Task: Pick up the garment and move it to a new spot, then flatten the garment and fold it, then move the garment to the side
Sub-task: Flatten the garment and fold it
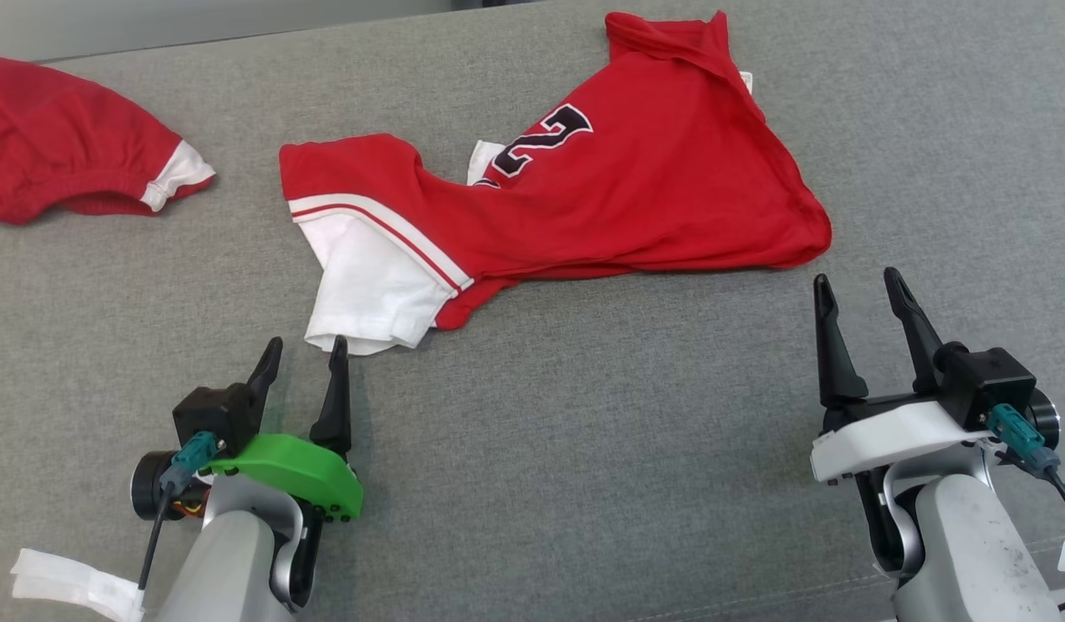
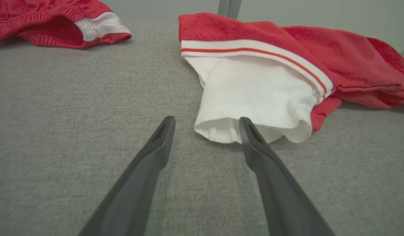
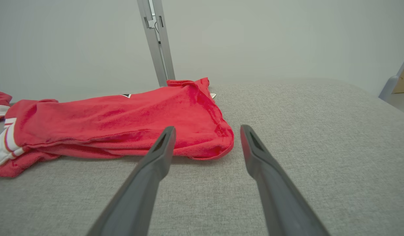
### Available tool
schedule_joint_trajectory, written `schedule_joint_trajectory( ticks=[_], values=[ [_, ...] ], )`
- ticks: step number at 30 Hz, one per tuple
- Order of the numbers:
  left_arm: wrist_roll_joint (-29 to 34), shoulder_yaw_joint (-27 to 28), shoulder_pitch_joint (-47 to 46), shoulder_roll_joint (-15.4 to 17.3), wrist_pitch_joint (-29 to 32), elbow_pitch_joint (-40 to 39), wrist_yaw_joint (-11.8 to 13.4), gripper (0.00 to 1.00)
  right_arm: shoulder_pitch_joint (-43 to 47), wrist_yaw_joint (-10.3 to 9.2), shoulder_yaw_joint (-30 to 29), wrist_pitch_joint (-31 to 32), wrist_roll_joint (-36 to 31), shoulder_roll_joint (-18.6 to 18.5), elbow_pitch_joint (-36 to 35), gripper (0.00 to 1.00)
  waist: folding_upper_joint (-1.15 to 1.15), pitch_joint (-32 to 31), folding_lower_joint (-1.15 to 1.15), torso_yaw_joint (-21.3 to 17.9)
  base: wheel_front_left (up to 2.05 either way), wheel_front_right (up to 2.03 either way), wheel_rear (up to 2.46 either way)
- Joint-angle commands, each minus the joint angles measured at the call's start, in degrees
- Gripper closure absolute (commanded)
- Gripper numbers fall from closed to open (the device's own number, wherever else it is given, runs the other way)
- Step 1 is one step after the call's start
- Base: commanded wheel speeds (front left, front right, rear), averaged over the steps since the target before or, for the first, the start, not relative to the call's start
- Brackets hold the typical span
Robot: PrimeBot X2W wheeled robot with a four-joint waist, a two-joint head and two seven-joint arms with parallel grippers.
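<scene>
Both pale forearms rise from the bottom edge of the head view, fingers pointing away from the robot over the grey fabric surface (image 1: 541, 484). At the lower left, the left gripper (image 1: 307, 345) on its green mount has its two dark fingers spread apart with nothing between them. Its right fingertip sits right at the hem of the white sleeve (image 1: 368, 281); whether it touches the cloth cannot be told. In the left wrist view the left gripper (image 2: 206, 119) frames bare fabric, with the sleeve's open cuff (image 2: 254, 98) just beyond and slightly to one side.

At the lower right, the right gripper (image 1: 857, 278) on its white mount is likewise spread wide and empty. It stands just short of the garment (image 1: 653, 173), near its rounded right corner, not touching it. The right wrist view shows that red edge (image 3: 202, 141) just past the fingertips.

Spread crookedly across the middle, the garment is a red jersey bearing a black, white-edged "2" (image 1: 545, 138); a neighbouring digit is folded under. A small white label (image 1: 746, 80) near the collar is too small to read.

Farther left lies a second red garment (image 1: 57, 155), well apart.
</scene>
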Motion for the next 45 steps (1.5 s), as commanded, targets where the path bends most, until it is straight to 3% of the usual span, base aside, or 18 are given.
schedule_joint_trajectory(
  ticks=[1, 4, 5, 7, 15, 24, 28, 35, 45],
  values=[
    [-0.05, 0.33, -1.25, 0.20, -0.30, 1.07, 0.27, 0.00, -0.29, -0.08, -0.29, -0.21, -0.42, -0.14, 0.01, 0.00, 0.00, 0.61, 0.00, -0.78, 0.00, 0.00, 0.00],
    [-0.09, 0.66, -2.75, 0.60, -0.54, 3.40, 0.32, 0.03, -0.29, -0.08, -0.40, -0.21, -0.37, -0.13, -0.14, 0.00, 0.00, 0.93, 0.00, -1.51, 0.00, 0.00, 0.00],
    [-0.15, 0.73, -3.15, 0.63, -0.51, 3.96, 0.28, 0.32, -0.29, -0.08, -0.48, -0.21, -0.34, -0.13, -0.18, 0.00, 0.00, 0.99, 0.00, -1.64, 0.00, 0.00, 0.00],
    [-0.06, 0.68, -3.82, 0.67, -0.60, 5.28, 0.07, 1.00, -0.30, -0.08, -0.52, -0.21, -0.29, -0.13, -0.15, 0.00, 0.00, 1.01, 0.00, -1.88, 0.00, 0.00, 0.00],
    [1.52, -0.59, -4.09, 1.81, -1.03, 5.55, -0.27, 1.00, 0.55, -0.08, -1.44, -0.20, 0.00, -0.12, 0.29, 0.00, 0.00, -0.04, 0.00, -1.22, 0.00, 0.00, 0.00],
    [4.45, 1.22, 2.49, 6.33, -0.71, -9.09, 1.97, 1.00, 1.88, -0.08, -1.45, -0.20, 0.02, -0.13, 0.78, 0.00, 0.00, -2.60, 0.00, 2.06, 0.00, 0.00, 0.00],
    [4.70, 0.73, 7.32, 7.99, 2.77, -15.29, 3.05, 1.00, 2.54, -0.08, -0.92, -0.20, 0.17, -0.13, 1.18, 0.00, 0.00, -3.27, 0.00, 2.86, 0.00, 0.00, 0.00],
    [2.97, -2.26, 14.99, 5.64, 8.22, -19.75, 3.20, 1.00, 2.91, -0.08, -0.71, -0.20, -0.06, -0.14, 1.92, 0.00, 0.00, -3.75, 0.00, 3.19, 0.00, 0.00, 0.00],
    [0.75, -5.00, 16.70, 1.55, 7.10, -11.74, 2.35, 1.00, 4.10, -0.08, -2.16, -0.20, -0.85, -0.13, 3.27, 0.00, 0.00, -4.97, 0.00, 2.87, 0.00, 0.00, 0.00]
  ],
)
